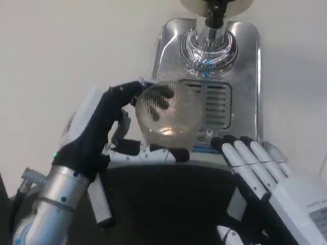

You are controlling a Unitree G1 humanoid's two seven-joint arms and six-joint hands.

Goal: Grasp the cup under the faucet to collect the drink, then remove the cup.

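Left hand (104, 127) grasps ribbed glass cup (168, 116), fingers (158, 97) wrapped round it, over near edge of steel drip tray (245, 76), near of faucet (212, 20). Right hand (255, 163) released, fingers straight, hovering just right of cup above white counter (51, 51).

Clear ribbed cup (168, 115) (upright) before faucet (210, 38), over metal tray (244, 97).

We see a clear ribbed cup (169, 115), a shiny silver slotted drip tray (240, 76), and a white table (61, 46).
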